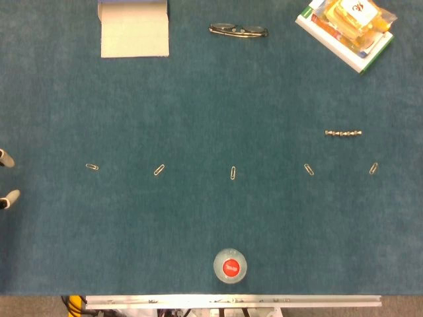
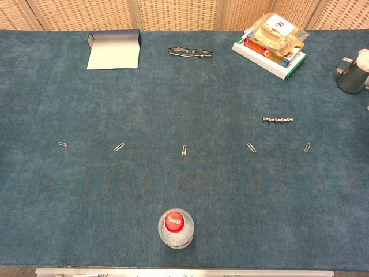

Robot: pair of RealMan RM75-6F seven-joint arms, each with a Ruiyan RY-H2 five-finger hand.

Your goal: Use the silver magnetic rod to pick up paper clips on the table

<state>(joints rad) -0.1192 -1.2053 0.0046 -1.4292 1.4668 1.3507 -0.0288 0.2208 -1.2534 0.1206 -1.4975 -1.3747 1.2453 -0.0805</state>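
The silver magnetic rod [image 1: 343,133] lies flat on the blue cloth at the right, also seen in the chest view [image 2: 278,120]. Several paper clips lie in a row across the middle of the table, from the far-left clip [image 1: 92,166] through the centre clip [image 1: 233,173] to the far-right clip [image 1: 373,168], which lies just below and right of the rod. Only two fingertips of my left hand [image 1: 5,178] show at the left edge of the head view, spread apart and holding nothing, far from the rod. My right hand is out of both views.
A water bottle with a red cap [image 1: 230,266] stands near the front edge. At the back are an open box [image 1: 133,30], a pair of glasses [image 1: 238,30] and a stack of books with a snack packet [image 1: 344,30]. A metal cup [image 2: 350,75] stands far right.
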